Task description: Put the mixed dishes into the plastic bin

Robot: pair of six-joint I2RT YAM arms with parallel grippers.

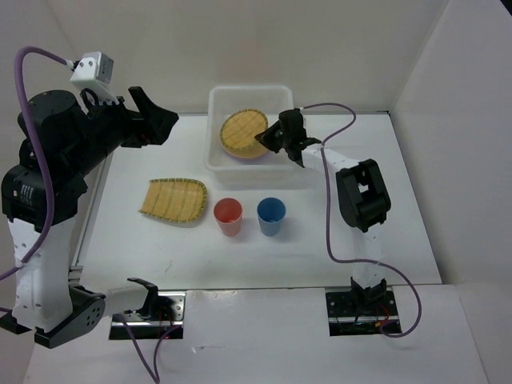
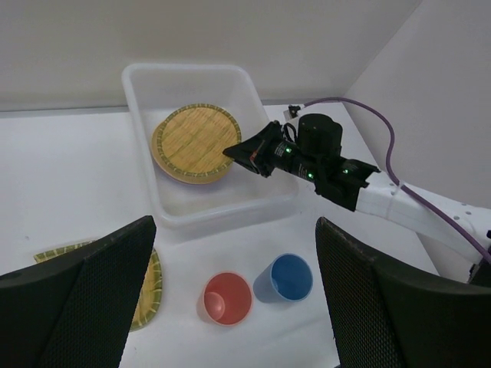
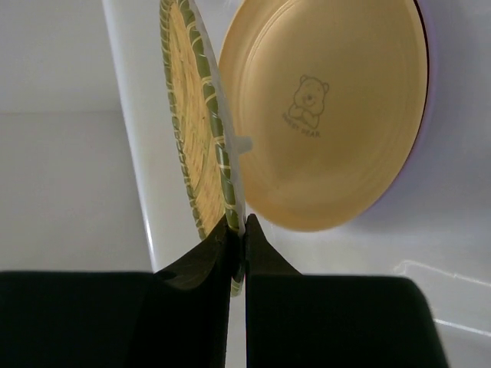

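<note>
My right gripper (image 1: 262, 138) is shut on the rim of the round yellow woven tray (image 1: 242, 131), holding it tilted inside the plastic bin (image 1: 221, 162) over the orange-yellow plate (image 3: 322, 107) and the lilac plate (image 3: 426, 100). In the left wrist view the round tray (image 2: 196, 141) covers most of both plates. The squarish woven tray (image 1: 174, 201), the red cup (image 1: 228, 216) and the blue cup (image 1: 270, 215) stand on the table in front of the bin. My left gripper (image 1: 156, 120) is open and empty, high above the table's far left.
White walls enclose the table at the back and right. The right arm's purple cable (image 1: 330, 216) loops over the table's right side. A white camera block (image 1: 92, 70) sits on the left arm.
</note>
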